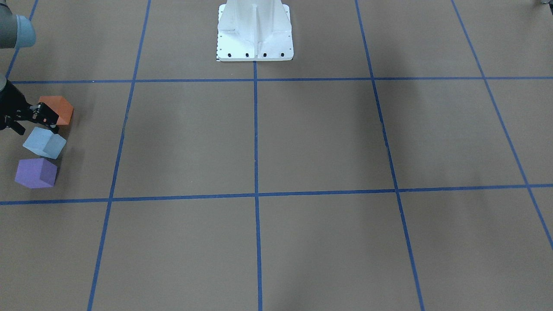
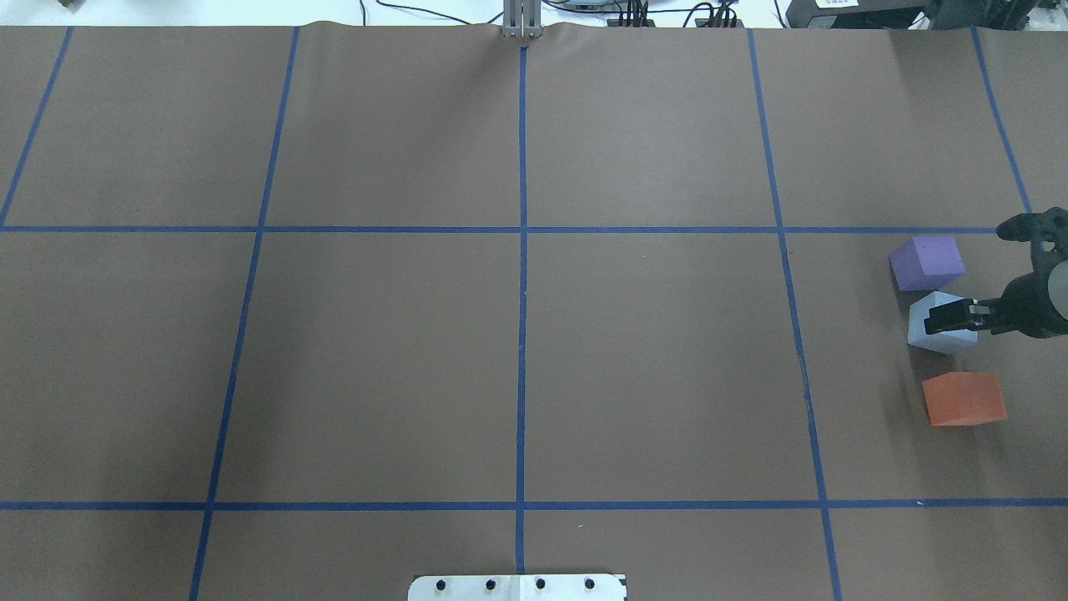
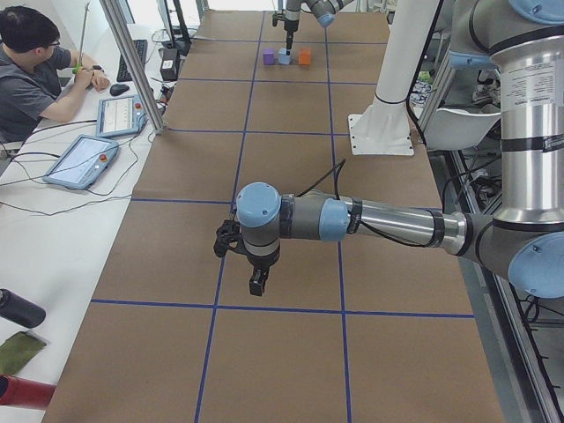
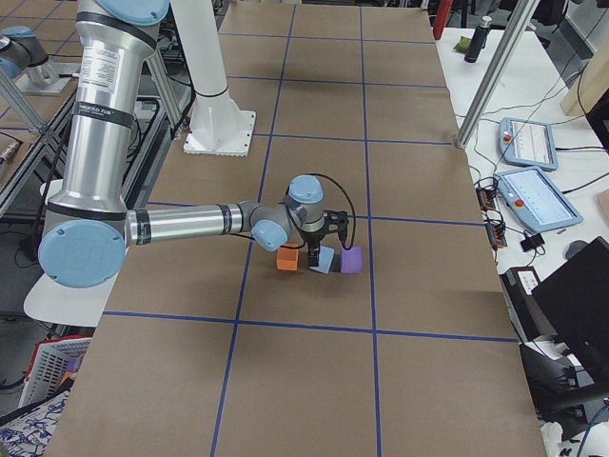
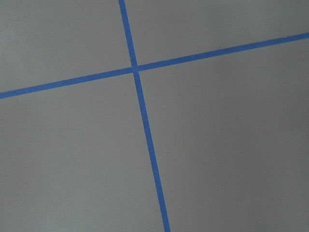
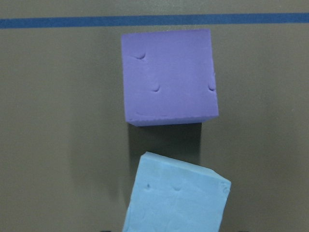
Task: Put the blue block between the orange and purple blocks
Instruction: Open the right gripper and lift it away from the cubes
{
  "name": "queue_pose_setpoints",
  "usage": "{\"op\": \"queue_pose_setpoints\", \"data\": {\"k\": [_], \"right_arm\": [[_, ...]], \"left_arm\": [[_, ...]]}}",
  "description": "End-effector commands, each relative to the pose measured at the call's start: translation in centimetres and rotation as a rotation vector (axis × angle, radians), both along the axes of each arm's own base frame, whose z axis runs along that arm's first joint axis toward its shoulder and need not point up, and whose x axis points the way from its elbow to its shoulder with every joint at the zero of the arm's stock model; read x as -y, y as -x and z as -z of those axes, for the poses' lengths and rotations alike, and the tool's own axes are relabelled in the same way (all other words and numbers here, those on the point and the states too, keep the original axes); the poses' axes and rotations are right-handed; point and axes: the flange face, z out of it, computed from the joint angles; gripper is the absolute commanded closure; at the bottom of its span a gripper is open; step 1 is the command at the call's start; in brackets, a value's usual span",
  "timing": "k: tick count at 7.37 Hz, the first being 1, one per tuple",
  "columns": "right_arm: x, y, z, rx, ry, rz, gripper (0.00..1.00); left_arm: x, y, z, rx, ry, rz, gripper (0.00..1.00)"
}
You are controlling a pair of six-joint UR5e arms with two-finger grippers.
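Right gripper [image 2: 951, 315] over blue block [image 2: 934, 338]: placement step, judged near done.
Finger spread: fully open. The block sits skewed on the table between the purple block [image 2: 927, 261] and orange block [image 2: 964, 399]. Next move, as judged: lift straight off without nudging the neighbours.

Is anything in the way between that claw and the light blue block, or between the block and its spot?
Nothing visible. The right claw hangs directly over the blue block, which already lies, slightly turned, in the gap between the orange block and the purple block, touching neither.
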Motion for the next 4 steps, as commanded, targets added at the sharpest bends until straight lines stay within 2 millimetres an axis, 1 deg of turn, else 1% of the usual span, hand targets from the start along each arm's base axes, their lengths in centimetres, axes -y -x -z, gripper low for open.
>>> {"op": "queue_pose_setpoints", "data": {"k": [1,2,3,4], "right_arm": [[-0.4,-2.3,1.8,0.032,-0.02,0.001,0.0],[0.2,-4.9,1.7,0.038,-0.045,0.018,0.0],[1.0,-8.9,1.5,0.024,-0.071,0.062,0.0],[0.9,-13.9,1.5,-0.003,-0.097,0.102,0.0]], "left_arm": [[0.0,-0.1,0.0,0.0,0.0,-0.001,0.0],[0.1,-0.1,-0.1,0.0,0.003,-0.001,0.0],[0.1,-0.1,-0.1,0.0,0.003,-0.001,0.0],[0.0,-0.1,0.0,0.0,0.002,-0.001,0.0]]}}
